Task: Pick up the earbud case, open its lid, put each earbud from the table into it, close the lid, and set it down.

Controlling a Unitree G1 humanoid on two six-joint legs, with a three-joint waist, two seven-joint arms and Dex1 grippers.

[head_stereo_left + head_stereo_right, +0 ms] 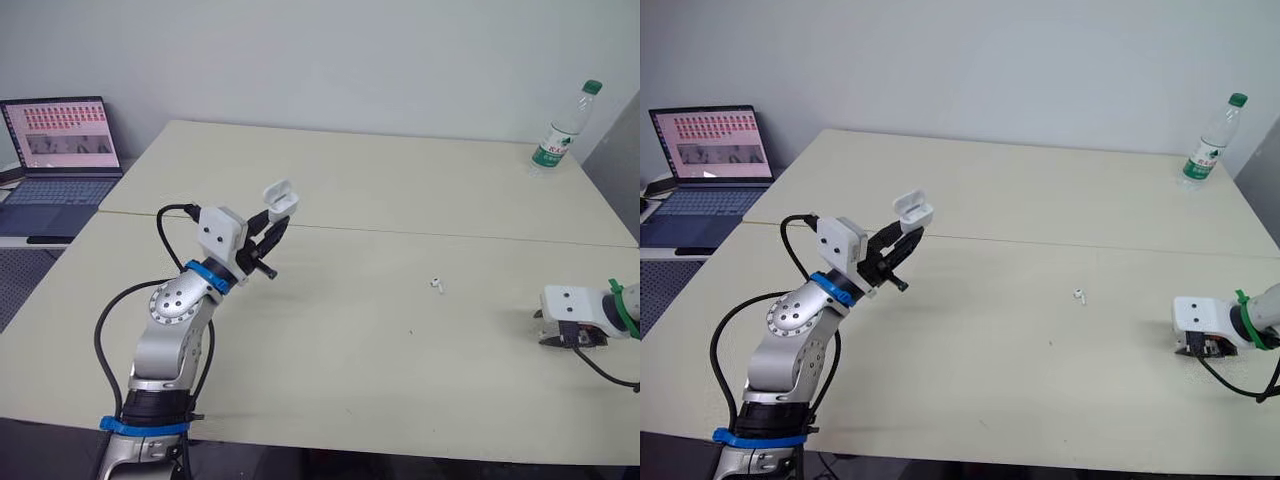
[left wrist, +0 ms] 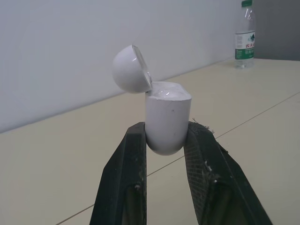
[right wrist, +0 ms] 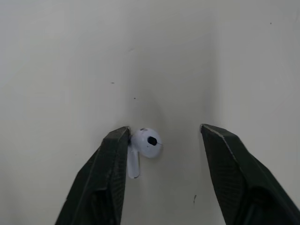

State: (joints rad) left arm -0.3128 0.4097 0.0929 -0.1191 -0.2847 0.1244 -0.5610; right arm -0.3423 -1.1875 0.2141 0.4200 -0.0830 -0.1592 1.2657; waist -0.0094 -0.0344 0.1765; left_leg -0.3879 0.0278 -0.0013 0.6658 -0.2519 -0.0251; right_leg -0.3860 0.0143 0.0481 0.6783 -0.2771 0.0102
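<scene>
My left gripper (image 1: 272,232) is raised over the left part of the table, shut on the white earbud case (image 2: 167,117). The case (image 1: 281,198) stands upright between the black fingers (image 2: 126,178) with its lid flipped open. One white earbud (image 1: 437,285) lies on the table near the middle right. My right gripper (image 3: 164,136) is low over the table at the right edge, open, pointing down. A second white earbud (image 3: 144,147) lies on the table between its fingers, touching one finger (image 3: 112,164).
A clear water bottle with a green cap (image 1: 564,128) stands at the table's far right corner. An open laptop (image 1: 58,150) sits on a separate surface to the left. A seam (image 1: 450,236) runs across the cream table.
</scene>
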